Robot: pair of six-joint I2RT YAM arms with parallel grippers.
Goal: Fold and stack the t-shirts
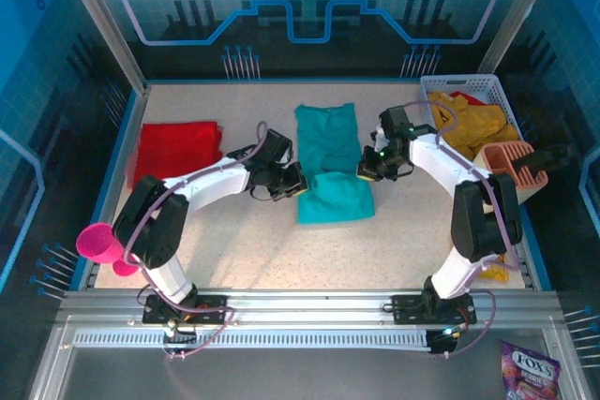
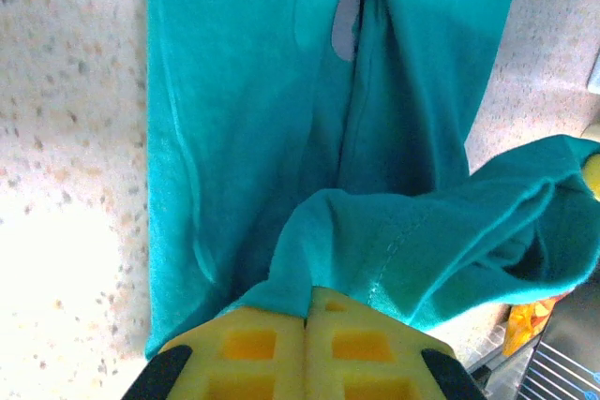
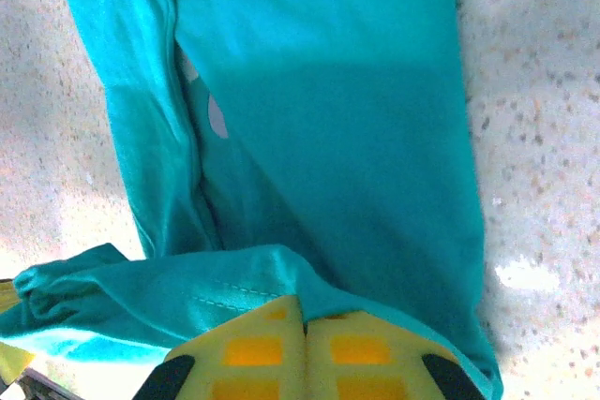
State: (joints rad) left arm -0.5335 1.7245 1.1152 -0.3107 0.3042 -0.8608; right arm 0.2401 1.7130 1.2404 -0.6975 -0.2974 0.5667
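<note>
The teal t-shirt (image 1: 328,152) lies lengthwise in the middle of the table, its near part doubled over. My left gripper (image 1: 292,183) is shut on the shirt's left edge, and in the left wrist view the yellow fingers (image 2: 262,348) pinch a lifted teal fold (image 2: 375,250). My right gripper (image 1: 369,168) is shut on the right edge; its yellow fingers (image 3: 361,348) clamp a raised hem (image 3: 216,288). A folded red t-shirt (image 1: 176,149) lies flat at the left. Mustard-yellow t-shirts (image 1: 473,124) are heaped in the white basket (image 1: 459,84).
The basket stands at the back right, with a salmon-coloured slotted holder (image 1: 516,168) in front of it. A pink cup (image 1: 94,242) sits at the table's left front edge. A sweets packet (image 1: 530,372) lies outside the frame at the bottom right.
</note>
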